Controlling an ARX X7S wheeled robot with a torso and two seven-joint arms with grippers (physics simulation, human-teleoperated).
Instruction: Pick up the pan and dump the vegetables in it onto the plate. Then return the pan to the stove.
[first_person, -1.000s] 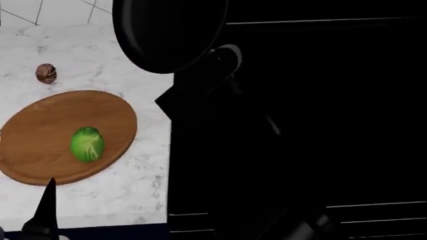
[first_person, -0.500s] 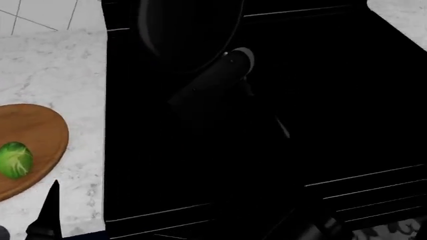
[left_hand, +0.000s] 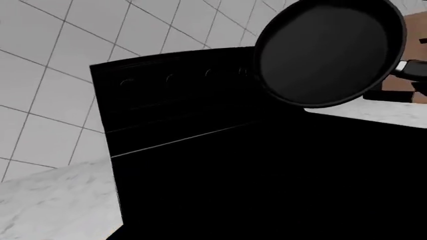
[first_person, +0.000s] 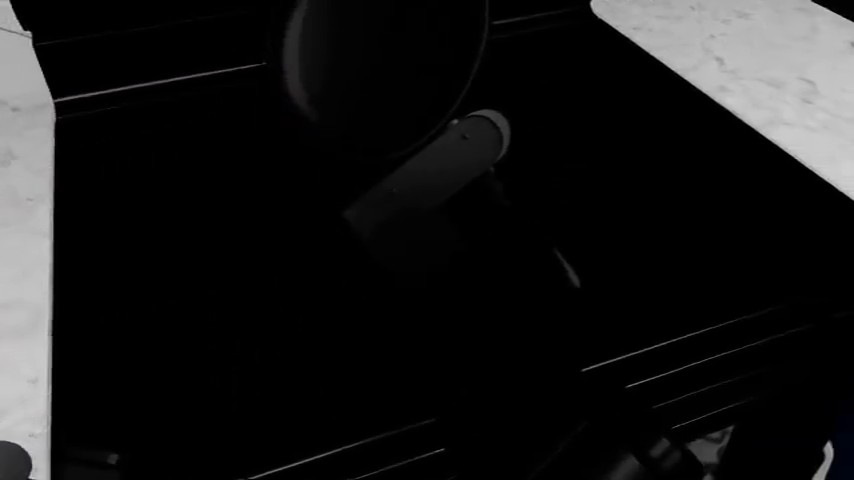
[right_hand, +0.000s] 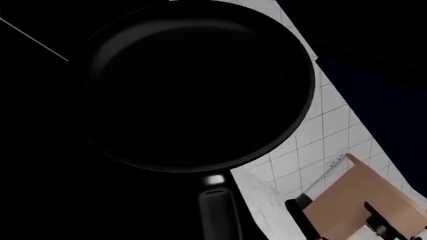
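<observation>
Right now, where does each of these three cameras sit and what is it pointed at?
Head view: from the robot's head, down over the stove; the dark right arm holds the pan.
Left wrist view: on the left arm, facing the stove's back panel and tiled wall, pan in front; no gripper shows.
Right wrist view: on the right arm, along the handle into the empty pan.
All three share the pan and stove.

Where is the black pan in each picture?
Head view: the pan is at the top, middle, above the black stove.
Left wrist view: the pan is in the upper right corner.
Right wrist view: the pan fills most of the picture, and it is empty.
Shared landmark: the stove, dark in all three views.
</observation>
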